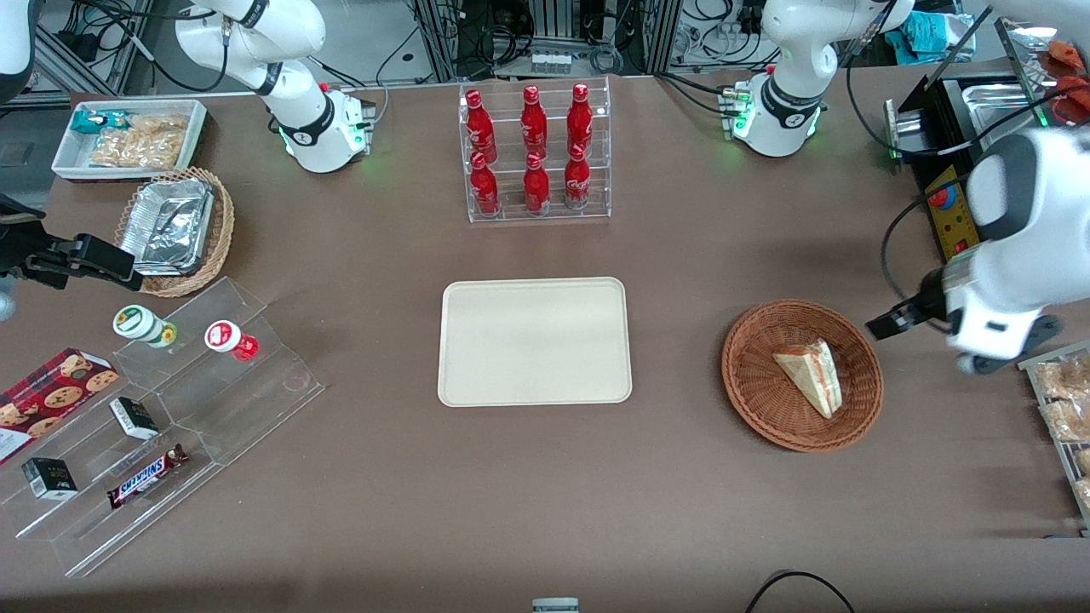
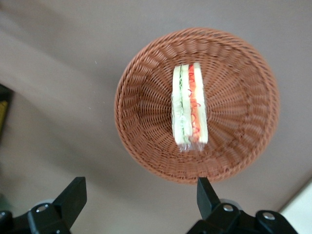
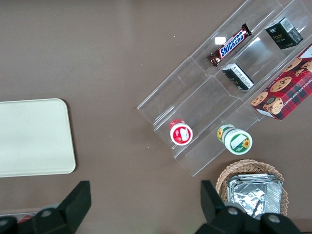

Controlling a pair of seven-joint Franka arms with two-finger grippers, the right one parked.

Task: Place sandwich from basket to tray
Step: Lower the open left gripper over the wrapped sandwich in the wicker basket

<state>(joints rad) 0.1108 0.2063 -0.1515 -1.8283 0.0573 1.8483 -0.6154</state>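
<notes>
- I see one sandwich (image 1: 809, 375): a triangular wedge of white bread in clear wrap, with red and green filling in stripes along its cut edge, which faces up.
- It lies inside the one round reddish-brown basket (image 1: 754, 387), roughly at the middle, resting on the woven floor.
- One cream tray (image 1: 535, 340) sits flat on the brown worktop (image 1: 545, 494), well apart from the basket, toward the parked arm's end; nothing rests on it.
- My gripper (image 2: 141, 197) hangs above the worktop just beside the basket's rim, on the working arm's side. Its fingers (image 2: 73, 192) are spread wide and hold nothing.
- Six red bottles (image 1: 532, 157) stand in one clear rack, three per row, farther from the front camera than the tray.
</notes>
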